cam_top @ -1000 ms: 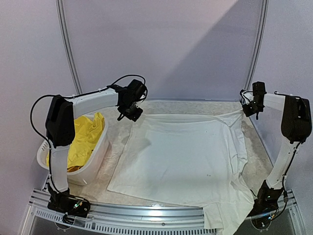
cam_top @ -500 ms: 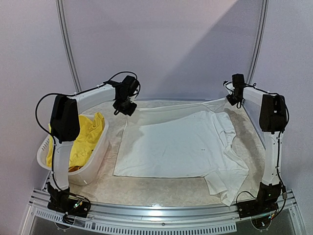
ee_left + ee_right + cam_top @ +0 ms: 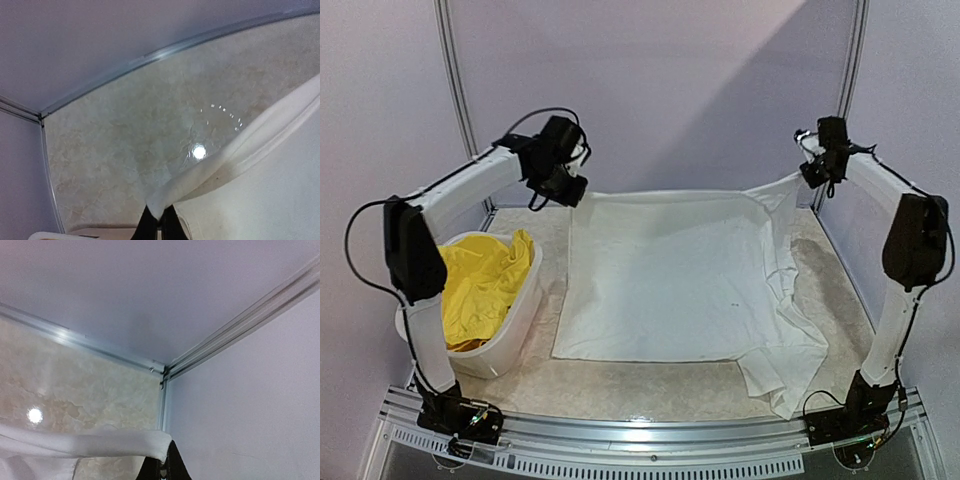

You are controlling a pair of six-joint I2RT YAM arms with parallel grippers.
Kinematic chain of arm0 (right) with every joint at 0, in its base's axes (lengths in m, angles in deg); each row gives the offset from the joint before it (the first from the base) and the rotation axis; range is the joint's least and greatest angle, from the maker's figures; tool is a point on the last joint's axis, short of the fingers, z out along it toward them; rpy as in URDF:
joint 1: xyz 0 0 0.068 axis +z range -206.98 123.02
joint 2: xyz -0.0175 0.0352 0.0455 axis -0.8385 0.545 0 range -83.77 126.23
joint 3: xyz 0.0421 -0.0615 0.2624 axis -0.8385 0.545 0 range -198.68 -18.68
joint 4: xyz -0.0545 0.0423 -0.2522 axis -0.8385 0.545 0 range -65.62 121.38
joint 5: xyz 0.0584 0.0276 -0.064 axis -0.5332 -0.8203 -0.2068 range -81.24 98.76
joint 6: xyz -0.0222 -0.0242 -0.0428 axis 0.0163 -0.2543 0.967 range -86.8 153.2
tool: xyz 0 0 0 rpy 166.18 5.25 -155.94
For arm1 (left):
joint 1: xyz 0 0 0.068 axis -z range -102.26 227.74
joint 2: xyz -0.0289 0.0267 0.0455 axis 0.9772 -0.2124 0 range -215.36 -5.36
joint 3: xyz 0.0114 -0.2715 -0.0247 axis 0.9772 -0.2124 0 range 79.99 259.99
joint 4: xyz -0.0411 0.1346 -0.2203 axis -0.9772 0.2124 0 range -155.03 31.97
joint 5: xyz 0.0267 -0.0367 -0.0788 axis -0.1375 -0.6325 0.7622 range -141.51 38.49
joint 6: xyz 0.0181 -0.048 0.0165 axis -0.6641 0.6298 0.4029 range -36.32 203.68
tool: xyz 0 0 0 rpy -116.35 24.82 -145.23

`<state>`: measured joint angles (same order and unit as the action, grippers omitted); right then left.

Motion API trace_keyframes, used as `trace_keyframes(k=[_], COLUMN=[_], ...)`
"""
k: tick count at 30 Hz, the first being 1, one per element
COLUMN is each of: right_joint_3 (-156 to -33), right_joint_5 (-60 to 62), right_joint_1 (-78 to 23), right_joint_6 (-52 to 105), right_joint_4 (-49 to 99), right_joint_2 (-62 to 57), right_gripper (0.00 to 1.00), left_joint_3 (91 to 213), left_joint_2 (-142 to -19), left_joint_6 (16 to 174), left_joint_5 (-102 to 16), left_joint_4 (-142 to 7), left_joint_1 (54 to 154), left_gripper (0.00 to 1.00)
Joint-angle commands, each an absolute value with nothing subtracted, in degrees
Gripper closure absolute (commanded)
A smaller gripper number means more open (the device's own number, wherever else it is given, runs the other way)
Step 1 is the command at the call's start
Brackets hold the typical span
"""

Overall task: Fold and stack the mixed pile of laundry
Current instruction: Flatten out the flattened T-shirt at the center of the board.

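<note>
A white T-shirt [image 3: 665, 275] hangs stretched between both grippers, its far edge lifted above the table and its near part lying on the marbled top. My left gripper [image 3: 572, 195] is shut on the shirt's far left corner [image 3: 162, 202]. At the far right, my right gripper [image 3: 807, 178] is shut on the other corner [image 3: 160, 447]. The shirt's right side bunches in folds down to the near right [image 3: 790, 350]. Bright yellow shorts [image 3: 480, 290] lie in the basket at left. The navy and pink pieces are out of view.
A white plastic basket [image 3: 515, 330] stands at the left, beside the shirt's left edge. A metal frame rail [image 3: 150, 54] and the back wall lie just beyond both grippers; the right side wall [image 3: 250, 405] is close to the right gripper.
Both grippers have risen with the shirt's far corners. The far edge, lower before, now hangs taut and raised at the back.
</note>
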<state>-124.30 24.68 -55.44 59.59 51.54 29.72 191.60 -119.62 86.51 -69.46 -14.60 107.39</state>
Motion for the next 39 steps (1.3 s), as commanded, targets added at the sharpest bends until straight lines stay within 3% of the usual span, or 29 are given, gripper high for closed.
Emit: trace_keyframes(k=[1,7,15,22,28,32,36,39], right_joint_3=[-127.41,-127.69,-125.23,-129.1,-139.29,-147.18,-145.52,-137.4], right_joint_5=[20.98,17.86,11.91,4.82,2.05,1.81,5.62,7.82], right_joint_1=[-56.19,-56.19,-56.19,-56.26,-56.24,-56.19,-56.26,-56.19], right_joint_6=[56.35,55.7,58.15,59.46,56.78,56.71,60.07,63.18], right_joint_4=[56.11,64.13,71.06,74.94,76.05,76.18,74.41,71.66], right_joint_2=[14.39,1.65,-19.82,-29.96,-30.38,-25.07,-19.46,-16.26], right_gripper=[1.0,1.0,1.0,1.0,1.0,1.0,1.0,1.0], left_joint_3=[197.52,202.43,198.58,198.38,205.24,210.8,207.84,204.18], left_joint_2=[-107.45,-98.56,-81.7,-71.38,-71.15,-74.99,-80.56,-86.43], left_joint_6=[86.86,84.26,83.68,81.12,80.74,75.55,64.37,64.28], left_joint_5=[-71.32,-74.44,-84.25,-86.73,-83.25,-87.58,-98.92,-96.99], left_joint_4=[-11.5,-9.13,-9.85,-10.87,-7.9,-8.01,-15.63,-16.51], left_joint_1=[108.75,113.52,126.84,134.95,136.05,136.07,135.58,129.04], left_gripper=[1.0,1.0,1.0,1.0,1.0,1.0,1.0,1.0])
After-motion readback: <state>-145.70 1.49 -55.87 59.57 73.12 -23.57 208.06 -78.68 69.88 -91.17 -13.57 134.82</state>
